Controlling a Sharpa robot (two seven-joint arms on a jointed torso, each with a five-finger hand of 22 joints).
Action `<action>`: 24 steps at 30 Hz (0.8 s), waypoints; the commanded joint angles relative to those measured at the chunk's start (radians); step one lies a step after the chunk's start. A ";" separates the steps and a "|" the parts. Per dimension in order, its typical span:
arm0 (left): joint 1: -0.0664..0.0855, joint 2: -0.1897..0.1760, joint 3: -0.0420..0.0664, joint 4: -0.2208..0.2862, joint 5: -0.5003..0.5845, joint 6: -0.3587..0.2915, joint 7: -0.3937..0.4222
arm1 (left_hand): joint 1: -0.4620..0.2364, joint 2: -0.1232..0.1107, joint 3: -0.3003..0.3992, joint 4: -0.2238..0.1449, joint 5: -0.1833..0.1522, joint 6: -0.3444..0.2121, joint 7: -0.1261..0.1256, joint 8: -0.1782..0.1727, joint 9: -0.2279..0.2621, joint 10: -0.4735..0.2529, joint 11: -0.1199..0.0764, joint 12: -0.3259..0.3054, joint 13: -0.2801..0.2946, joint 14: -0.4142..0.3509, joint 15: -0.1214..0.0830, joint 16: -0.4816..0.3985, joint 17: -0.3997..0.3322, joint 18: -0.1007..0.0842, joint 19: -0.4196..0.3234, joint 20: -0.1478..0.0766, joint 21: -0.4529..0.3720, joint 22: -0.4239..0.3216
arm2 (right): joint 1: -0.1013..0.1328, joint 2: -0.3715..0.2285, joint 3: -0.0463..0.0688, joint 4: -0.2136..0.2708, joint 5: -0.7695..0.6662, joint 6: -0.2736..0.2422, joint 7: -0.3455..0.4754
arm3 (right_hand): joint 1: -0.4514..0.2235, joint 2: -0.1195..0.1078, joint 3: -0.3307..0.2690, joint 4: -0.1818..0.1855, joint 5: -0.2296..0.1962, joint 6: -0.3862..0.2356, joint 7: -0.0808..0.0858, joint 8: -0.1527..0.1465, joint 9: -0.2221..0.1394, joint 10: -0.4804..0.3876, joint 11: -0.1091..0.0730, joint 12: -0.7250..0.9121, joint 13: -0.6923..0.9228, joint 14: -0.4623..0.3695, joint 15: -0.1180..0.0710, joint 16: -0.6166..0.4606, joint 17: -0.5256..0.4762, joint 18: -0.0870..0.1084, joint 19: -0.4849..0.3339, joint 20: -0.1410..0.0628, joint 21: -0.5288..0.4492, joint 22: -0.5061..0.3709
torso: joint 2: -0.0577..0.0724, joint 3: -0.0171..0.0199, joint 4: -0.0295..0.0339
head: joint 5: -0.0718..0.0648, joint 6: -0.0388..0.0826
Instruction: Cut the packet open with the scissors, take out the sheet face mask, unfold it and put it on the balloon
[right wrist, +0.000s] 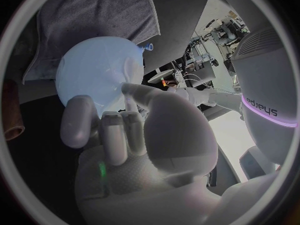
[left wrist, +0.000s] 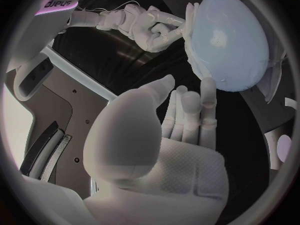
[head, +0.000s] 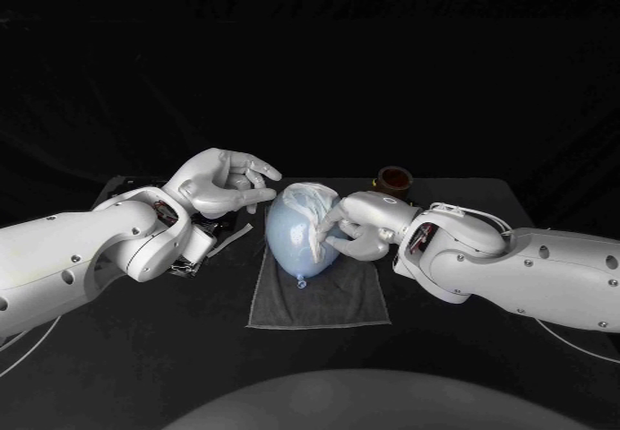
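Observation:
The pale blue balloon (head: 300,240) lies on a grey towel (head: 339,300) at the table's middle, its knot toward me. The thin white sheet mask (head: 310,199) is draped over the balloon's far end and right side. My right hand (head: 356,229) sits against the balloon's right side and pinches the mask's edge there; the thumb (right wrist: 134,91) presses on the wrinkled film over the balloon (right wrist: 94,75). My left hand (head: 228,181) hovers just left of the balloon's far end, fingers (left wrist: 190,110) bent and part open, holding nothing, close to the balloon (left wrist: 231,40).
A brown cup (head: 394,178) stands behind the balloon at the right, close to my right wrist. A thin grey item (head: 227,240) lies beside my left forearm; what it is I cannot tell. Black tabletop surrounds the towel.

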 commanded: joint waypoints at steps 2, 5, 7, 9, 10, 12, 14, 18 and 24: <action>0.000 -0.006 0.002 0.030 -0.023 0.055 -0.056 | -0.078 0.027 -0.030 0.050 0.000 0.049 -0.004 0.152 0.076 0.030 -0.005 0.076 0.037 0.103 -0.001 0.067 0.163 0.012 0.042 0.004 0.032 0.028 | -0.002 0.006 0.001 -0.004 0.010 -0.024 0.002 | -0.012 -0.002 -0.007 0.000 -0.007 -0.005 0.006 -0.005 0.001 0.104 0.005 0.005 0.263 0.110 0.001 0.004 0.263 0.005 -0.005 0.005 -0.003 0.156 | -0.001 0.0007 -0.0009 | 0.003 0.000; 0.000 0.001 0.001 0.050 -0.126 0.090 -0.147 | -0.152 0.051 -0.049 0.134 -0.003 0.067 -0.051 0.254 0.129 0.090 -0.048 0.122 0.058 0.197 -0.037 0.107 0.312 -0.008 0.151 -0.024 0.101 0.139 | -0.004 0.011 0.001 -0.007 0.013 -0.028 0.001 | -0.013 -0.002 -0.008 0.000 -0.007 -0.005 0.006 -0.005 0.001 0.104 0.005 0.005 0.263 0.110 0.002 0.004 0.263 0.005 -0.006 0.005 -0.004 0.156 | -0.001 0.0012 -0.0005 | 0.005 0.000; 0.000 0.010 0.001 0.058 -0.190 0.110 -0.203 | -0.205 0.057 -0.067 0.191 0.000 0.071 -0.057 0.272 0.139 0.111 -0.052 0.129 0.062 0.225 -0.044 0.117 0.362 -0.018 0.191 -0.034 0.127 0.185 | -0.004 0.014 0.001 -0.009 0.014 -0.030 0.000 | -0.014 -0.001 -0.008 0.001 -0.008 -0.005 0.007 -0.005 0.001 0.104 0.005 0.005 0.263 0.110 0.002 0.004 0.263 0.005 -0.006 0.005 -0.004 0.156 | -0.001 0.0014 -0.0010 | 0.007 0.000; 0.000 0.022 -0.001 0.063 -0.244 0.126 -0.255 | -0.230 0.055 -0.084 0.243 -0.002 0.064 -0.065 0.284 0.145 0.131 -0.064 0.134 0.066 0.253 -0.055 0.126 0.410 -0.027 0.232 -0.045 0.153 0.227 | -0.005 0.016 0.001 -0.012 0.016 -0.031 0.000 | -0.014 -0.001 -0.008 0.001 -0.008 -0.005 0.007 -0.005 0.001 0.104 0.005 0.005 0.263 0.110 0.002 0.004 0.263 0.005 -0.006 0.005 -0.004 0.156 | -0.001 0.0019 -0.0023 | 0.009 0.000; 0.000 0.030 -0.002 0.064 -0.268 0.130 -0.280 | -0.236 0.055 -0.088 0.255 -0.001 0.062 -0.066 0.285 0.146 0.135 -0.063 0.134 0.067 0.258 -0.057 0.128 0.421 -0.029 0.240 -0.047 0.158 0.237 | -0.005 0.017 0.001 -0.013 0.017 -0.032 -0.001 | -0.014 -0.001 -0.008 0.001 -0.008 -0.005 0.007 -0.005 0.001 0.104 0.005 0.005 0.263 0.110 0.002 0.004 0.263 0.005 -0.006 0.005 -0.004 0.156 | -0.001 0.0022 -0.0026 | 0.010 0.000; 0.000 0.045 -0.004 0.066 -0.301 0.132 -0.323 | -0.241 0.060 -0.099 0.291 -0.001 0.062 -0.070 0.290 0.148 0.168 -0.068 0.152 0.104 0.278 -0.062 0.135 0.460 -0.036 0.272 -0.054 0.180 0.275 | -0.006 0.019 0.001 -0.014 0.020 -0.034 0.000 | -0.014 0.000 -0.009 0.001 -0.009 -0.004 0.008 -0.004 0.002 0.104 0.006 0.005 0.263 0.110 0.003 0.004 0.263 0.005 -0.006 0.005 -0.004 0.156 | 0.000 0.0020 -0.0035 | 0.010 0.000; 0.000 0.056 -0.005 0.065 -0.319 0.127 -0.354 | -0.228 0.060 -0.100 0.292 -0.001 0.055 -0.071 0.288 0.147 0.189 -0.070 0.165 0.131 0.290 -0.065 0.140 0.489 -0.041 0.290 -0.057 0.192 0.298 | -0.006 0.021 0.001 -0.015 0.021 -0.035 0.000 | -0.014 0.000 -0.009 0.001 -0.009 -0.004 0.008 -0.004 0.002 0.104 0.006 0.005 0.263 0.110 0.003 0.004 0.263 0.005 -0.006 0.005 -0.004 0.156 | 0.001 0.0018 -0.0042 | 0.010 0.000; 0.000 0.084 -0.009 0.059 -0.343 0.103 -0.422 | -0.215 0.058 -0.106 0.295 -0.001 0.054 -0.071 0.286 0.145 0.234 -0.071 0.197 0.197 0.308 -0.067 0.149 0.533 -0.049 0.323 -0.061 0.217 0.343 | -0.006 0.023 0.001 -0.016 0.024 -0.035 0.000 | -0.015 0.001 -0.009 0.002 -0.009 -0.003 0.008 -0.004 0.002 0.104 0.006 0.005 0.263 0.110 0.003 0.004 0.263 0.005 -0.006 0.006 -0.005 0.156 | 0.002 0.0024 -0.0046 | 0.008 0.000; 0.000 0.116 -0.014 0.051 -0.347 0.067 -0.484 | -0.237 0.056 -0.130 0.299 -0.001 0.066 -0.075 0.287 0.142 0.288 -0.075 0.238 0.281 0.325 -0.070 0.157 0.572 -0.057 0.354 -0.065 0.240 0.384 | -0.006 0.025 0.001 -0.017 0.026 -0.036 0.001 | -0.015 0.001 -0.010 0.002 -0.009 -0.003 0.008 -0.004 0.002 0.104 0.007 0.005 0.263 0.110 0.004 0.004 0.263 0.005 -0.006 0.006 -0.006 0.155 | 0.001 0.0017 -0.0030 | 0.007 0.000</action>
